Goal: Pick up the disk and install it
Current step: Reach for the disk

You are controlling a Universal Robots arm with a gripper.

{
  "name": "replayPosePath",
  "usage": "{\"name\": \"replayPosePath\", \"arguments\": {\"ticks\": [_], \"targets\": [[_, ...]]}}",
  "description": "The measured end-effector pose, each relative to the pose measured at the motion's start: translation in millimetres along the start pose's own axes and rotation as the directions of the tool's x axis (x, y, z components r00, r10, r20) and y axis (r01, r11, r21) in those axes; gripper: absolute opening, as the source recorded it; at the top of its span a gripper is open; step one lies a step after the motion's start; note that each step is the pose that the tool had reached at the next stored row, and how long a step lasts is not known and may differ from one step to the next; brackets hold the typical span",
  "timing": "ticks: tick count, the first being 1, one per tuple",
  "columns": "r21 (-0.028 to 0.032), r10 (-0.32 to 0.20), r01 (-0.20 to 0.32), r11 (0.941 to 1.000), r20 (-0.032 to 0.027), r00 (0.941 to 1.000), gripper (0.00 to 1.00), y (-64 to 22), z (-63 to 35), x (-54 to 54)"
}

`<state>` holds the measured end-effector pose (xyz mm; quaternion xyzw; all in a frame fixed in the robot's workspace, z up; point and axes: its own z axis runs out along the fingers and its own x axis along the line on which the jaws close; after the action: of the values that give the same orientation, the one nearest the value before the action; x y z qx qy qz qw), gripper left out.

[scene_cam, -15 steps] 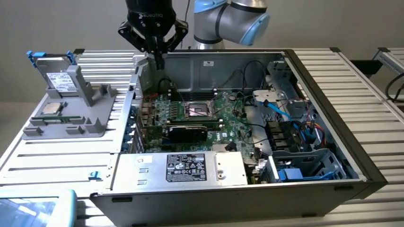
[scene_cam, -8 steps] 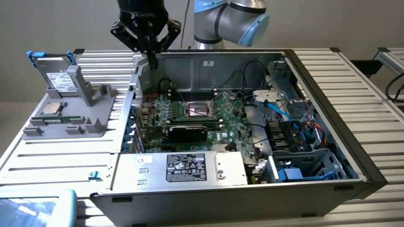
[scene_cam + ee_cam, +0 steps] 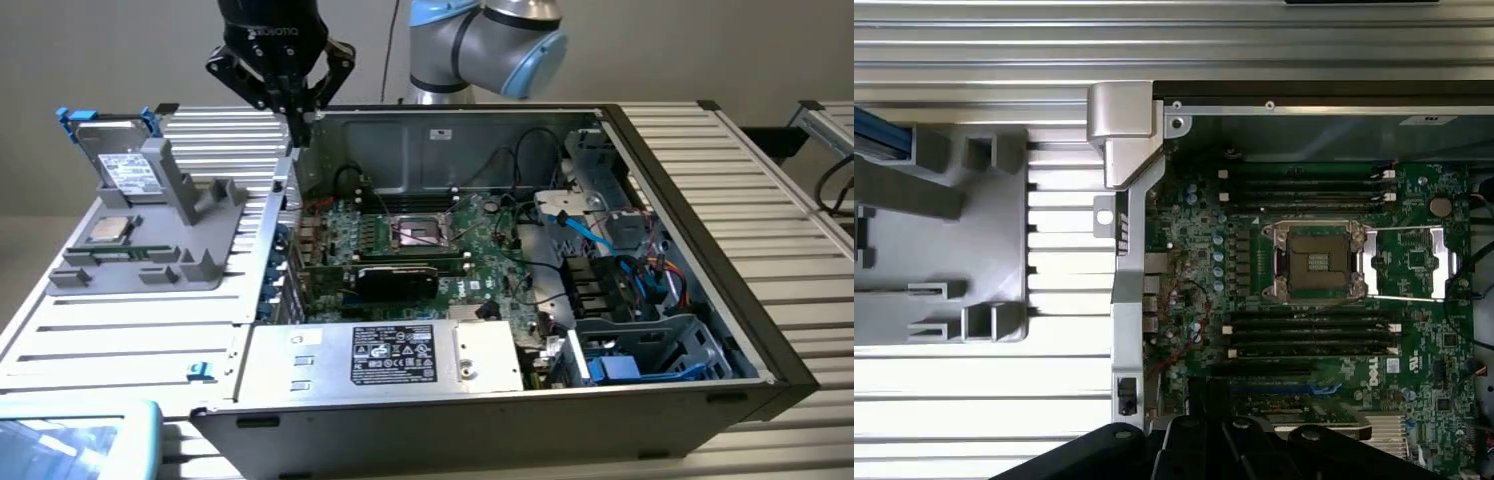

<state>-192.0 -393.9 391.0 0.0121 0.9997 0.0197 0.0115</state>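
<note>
The disk [image 3: 123,165], silver-grey with a white label and a bright blue frame, stands upright in a grey holder [image 3: 147,255] on the exterior view's left. A strip of its blue frame [image 3: 876,135] shows in the wrist view beside the same holder [image 3: 944,250]. My gripper [image 3: 302,115] hangs above the back left corner of the open computer case [image 3: 694,300]. It is to the exterior view's right of the disk and clear of it. Its black fingers are shut together and hold nothing.
A small square processor chip [image 3: 110,230] lies on the holder in front of the disk. Inside the case are the motherboard [image 3: 427,240] with its socket [image 3: 1319,262], a silver power supply [image 3: 400,355], loose cables and a drive cage [image 3: 654,350]. A screen with a light blue rim [image 3: 67,440] sits at the lower left.
</note>
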Motion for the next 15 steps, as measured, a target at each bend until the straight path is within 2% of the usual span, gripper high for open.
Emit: {"name": "replayPosePath", "arguments": {"ticks": [15], "targets": [[0.0026, -0.024, 0.024, 0.9997, -0.0008, 0.9997, 0.11, 8.3, 1.4, 35.4]]}}
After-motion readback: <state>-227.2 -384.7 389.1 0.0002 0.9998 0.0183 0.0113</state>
